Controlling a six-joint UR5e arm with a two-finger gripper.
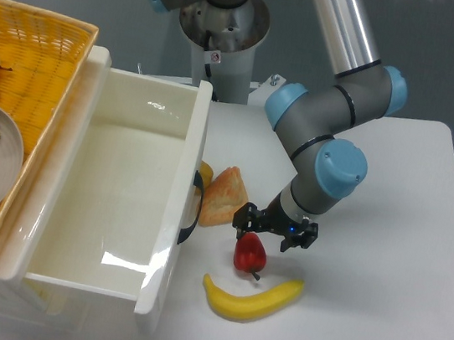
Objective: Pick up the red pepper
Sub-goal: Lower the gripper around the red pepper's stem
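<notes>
Camera view: approach step, gripper (274, 228) spread open, poised just above the red pepper (249, 253), not yet gripping.
Pepper lies on the table (386, 243) between bread wedge (223, 196) and banana (252, 298); next: drop straight down and close. One pepper, one banana, one wedge.

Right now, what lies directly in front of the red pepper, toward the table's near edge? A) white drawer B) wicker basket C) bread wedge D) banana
D: the banana curves along the table just below the red pepper in the camera view, while the bread wedge sits behind it and the open gripper hovers at the pepper's top.
</notes>
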